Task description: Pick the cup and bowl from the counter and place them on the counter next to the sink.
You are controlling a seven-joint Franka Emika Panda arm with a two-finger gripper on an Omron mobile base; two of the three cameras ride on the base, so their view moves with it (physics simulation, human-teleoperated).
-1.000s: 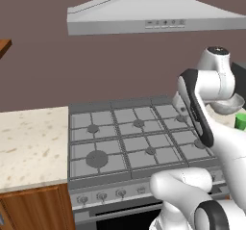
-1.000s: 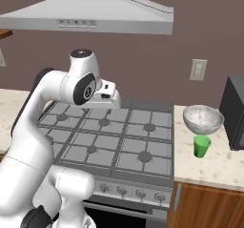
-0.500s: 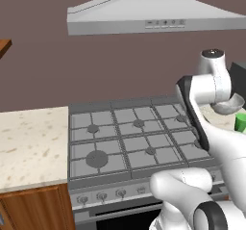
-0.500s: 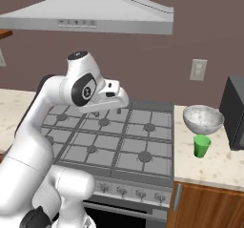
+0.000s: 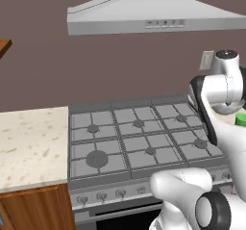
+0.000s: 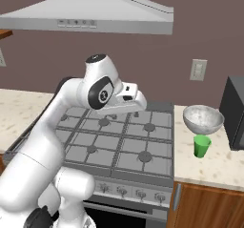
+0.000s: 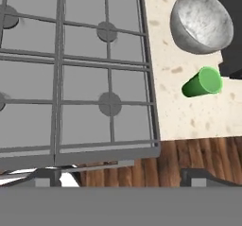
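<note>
The green cup [image 6: 202,146] stands upright on the cream speckled tabletop [image 6: 217,167] to the right of the grey gas stovetop [image 6: 119,141], close to the tabletop's front edge and a little in from the edge that meets the stove. The pale shiny bowl [image 6: 203,119] sits just behind it, toward the wall, near the cup without clearly touching it. A dark boxy appliance [image 6: 234,112] stands at the right of both, by the tabletop's far right side. In the hand view the cup [image 7: 202,83] and the bowl [image 7: 202,21] lie in the upper right, on the strip of tabletop [image 7: 170,102] beside the stovetop [image 7: 75,73], with brown wooden floor planks [image 7: 156,166] below the edge. The gripper [image 6: 138,104] hangs above the stovetop's rear burners, well apart from cup and bowl, its fingers spread wide and holding nothing. Another stretch of the same tabletop [image 5: 29,142] lies to the left of the stove, which is under the steel range hood [image 5: 153,17].
</note>
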